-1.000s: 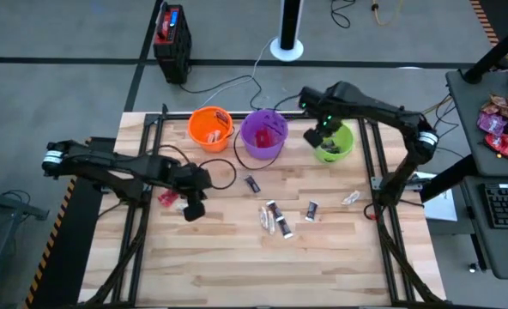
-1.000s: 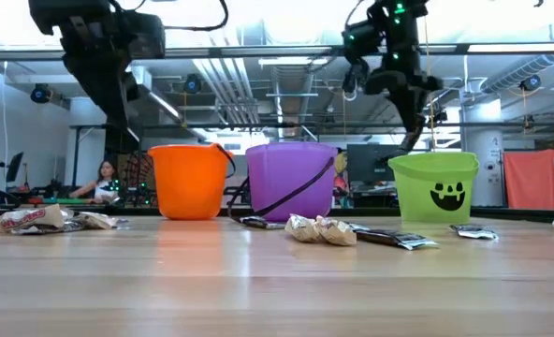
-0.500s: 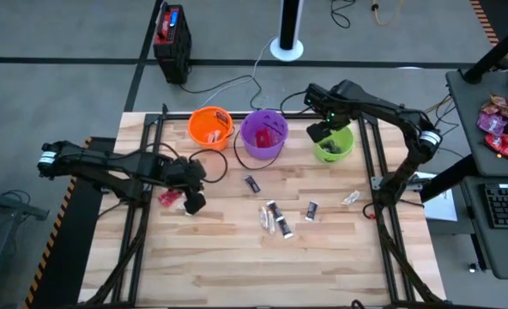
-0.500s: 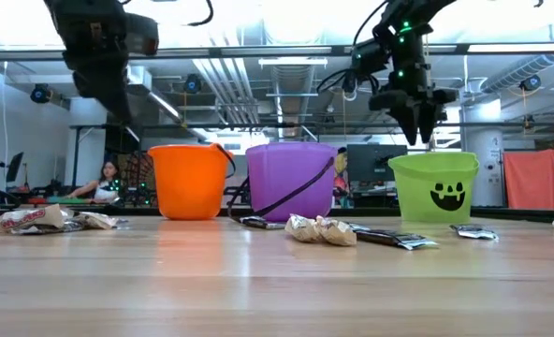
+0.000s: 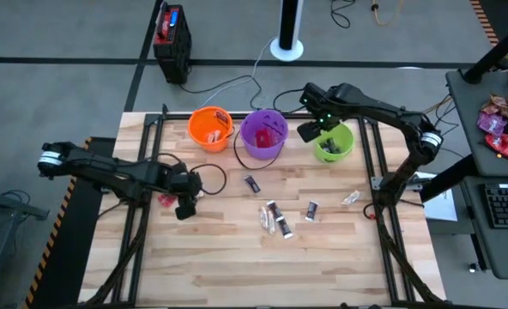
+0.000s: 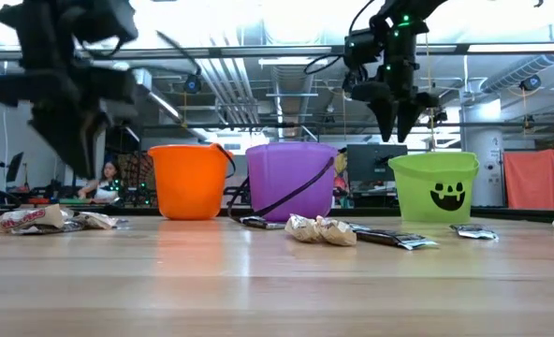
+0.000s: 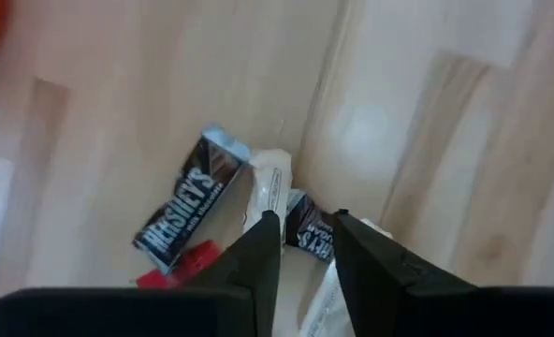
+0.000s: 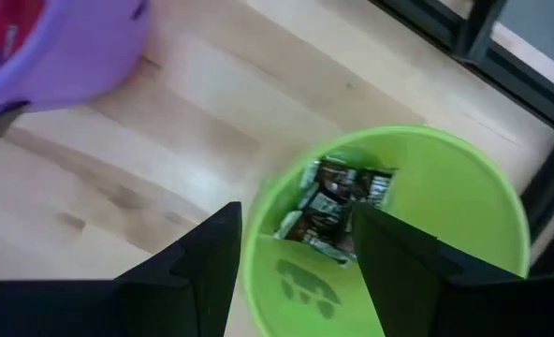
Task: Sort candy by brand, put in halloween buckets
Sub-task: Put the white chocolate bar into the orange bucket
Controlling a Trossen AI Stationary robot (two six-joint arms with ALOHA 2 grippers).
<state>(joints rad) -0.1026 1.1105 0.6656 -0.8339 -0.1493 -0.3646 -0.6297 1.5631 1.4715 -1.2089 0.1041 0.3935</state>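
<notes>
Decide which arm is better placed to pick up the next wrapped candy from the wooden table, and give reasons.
Left. The left gripper, fingers apart, hovers right over the small wrapped candies near the table's left edge. The right gripper, open and empty, is high above the lime green plastic bucket, far from loose candy.

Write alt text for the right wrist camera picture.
The right gripper, its dark fingers open, hangs above the lime green plastic bucket, where dark-wrapped candy pieces lie. A purple plastic bucket stands beside it on the pale wooden table.
</notes>
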